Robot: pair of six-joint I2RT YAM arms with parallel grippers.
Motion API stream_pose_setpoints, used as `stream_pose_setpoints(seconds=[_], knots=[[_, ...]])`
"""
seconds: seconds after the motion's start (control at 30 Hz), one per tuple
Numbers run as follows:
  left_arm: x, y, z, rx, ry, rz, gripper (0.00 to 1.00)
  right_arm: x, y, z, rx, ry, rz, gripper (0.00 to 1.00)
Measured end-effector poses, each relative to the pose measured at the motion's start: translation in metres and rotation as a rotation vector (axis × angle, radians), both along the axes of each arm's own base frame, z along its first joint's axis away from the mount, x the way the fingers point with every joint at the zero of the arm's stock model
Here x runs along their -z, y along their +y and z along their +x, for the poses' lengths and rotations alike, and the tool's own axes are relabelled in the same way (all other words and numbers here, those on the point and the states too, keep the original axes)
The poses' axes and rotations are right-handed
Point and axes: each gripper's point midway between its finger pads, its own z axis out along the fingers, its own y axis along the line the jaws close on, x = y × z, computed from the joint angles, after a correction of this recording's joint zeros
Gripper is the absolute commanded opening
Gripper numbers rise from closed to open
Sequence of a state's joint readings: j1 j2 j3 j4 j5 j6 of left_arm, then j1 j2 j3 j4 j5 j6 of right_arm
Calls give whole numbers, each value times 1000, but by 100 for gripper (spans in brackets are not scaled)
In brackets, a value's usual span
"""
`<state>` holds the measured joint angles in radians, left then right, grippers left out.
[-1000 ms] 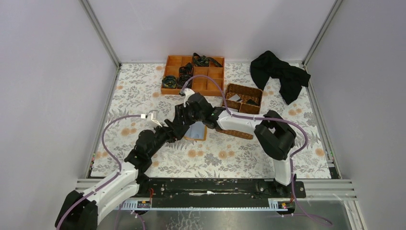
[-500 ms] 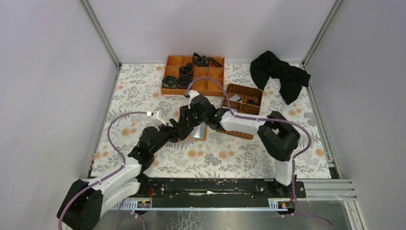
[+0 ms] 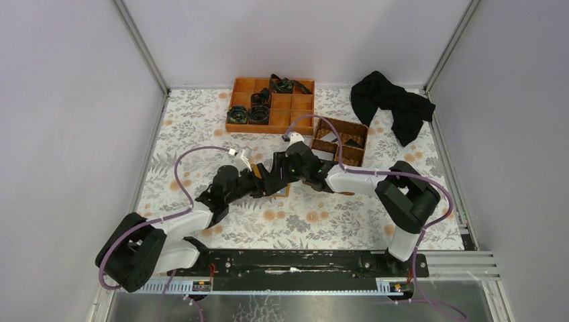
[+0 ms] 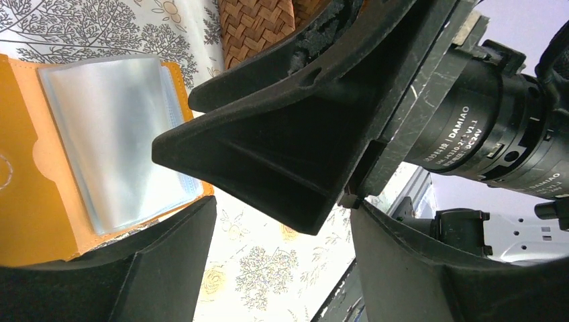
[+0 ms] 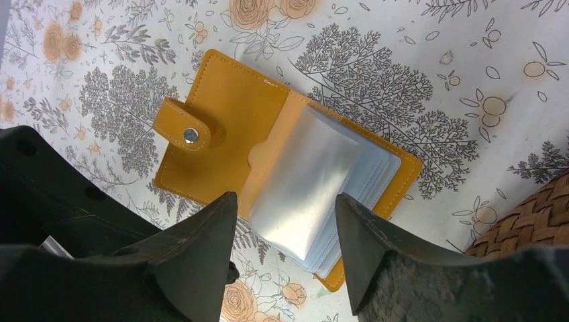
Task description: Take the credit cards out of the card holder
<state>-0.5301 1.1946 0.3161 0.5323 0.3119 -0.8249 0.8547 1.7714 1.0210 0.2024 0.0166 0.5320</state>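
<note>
The holder [image 5: 221,127] lies open and flat on the flowered cloth [image 5: 416,40] in the middle of the table. Its orange leather is spread out, its snap tab [image 5: 182,127] sticks out to one side, and a stack of clear sleeves [image 5: 312,184] lifts up from the spine. I cannot make out whether any card sits in them. My right claw [image 5: 285,201] hangs right over those sleeves, its two fingers wide apart, one to each side of the stack, gripping nothing. Whether the tips touch the plastic I cannot tell. My left claw [image 4: 282,235] sits low beside it, fingers spread too and holding nothing, and one right finger [image 4: 268,154] pokes across the gap between them, with the holder off past my left fingertip. From above, both claws crowd together over the holder and hide most of it. The basket [image 3: 343,123] stands just behind my right wrist, the tray [image 3: 300,119] farther back, and a black rag [image 3: 392,100] in the far right corner
</note>
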Motion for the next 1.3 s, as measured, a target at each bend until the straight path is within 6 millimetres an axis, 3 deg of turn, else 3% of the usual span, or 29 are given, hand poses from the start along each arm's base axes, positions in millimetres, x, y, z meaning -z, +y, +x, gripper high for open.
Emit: stream_pose_setpoints(seconds=[0.47,0.6,0.77,1.07,1.13,1.17,1.23,1.3], knots=[[11,-8,1,28,91,19,78,13,-12,2,73,22,9,71],[10,-9,3,19,119,26,79,13,-12,2,79,23,16,59],[3,-10,14,-9,161,61,77,8,-17,15,127,10,41,57],[-19,-34,36,50,202,17,71,-14,-58,39,251,-26,100,56],[-13,-16,53,-54,196,41,71,-12,-74,36,251,-8,88,56],[2,16,77,-215,198,90,71,-9,-87,29,250,18,73,56],[31,81,100,-466,242,182,71,0,-114,18,266,64,37,56],[54,126,97,-627,287,274,71,2,-128,18,278,81,22,56]])
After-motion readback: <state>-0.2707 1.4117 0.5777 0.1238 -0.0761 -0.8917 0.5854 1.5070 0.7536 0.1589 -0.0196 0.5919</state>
